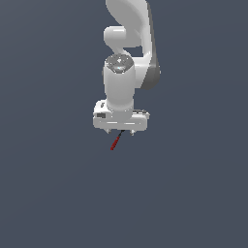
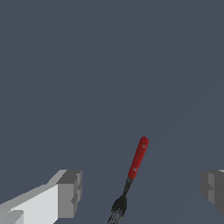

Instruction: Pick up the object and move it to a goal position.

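My gripper (image 2: 140, 192) is spread wide and holds nothing: in the wrist view my 2 fingers (image 2: 70, 192) stand well apart with only bare floor and the object between them. The object (image 2: 133, 175) is a fork with a red handle and a dark metal head. It lies flat on the grey floor (image 2: 109, 65) between my fingertips, nearer the middle of the gap than either pad, touching neither, with its red end pointing away from my palm and its tines toward it. In the exterior view only the fork (image 1: 116, 141) peeks out just below my hand (image 1: 121, 131).

My main worry is the angle. The handle runs slantwise to my closing line, so 1 pad may meet it first and spin or skid it instead of pinching it. It is also very slim and low; if I stop short I close on air, and if I drop too far my fingertips jam on the floor. A grip near the tines would leave the handle drooping.
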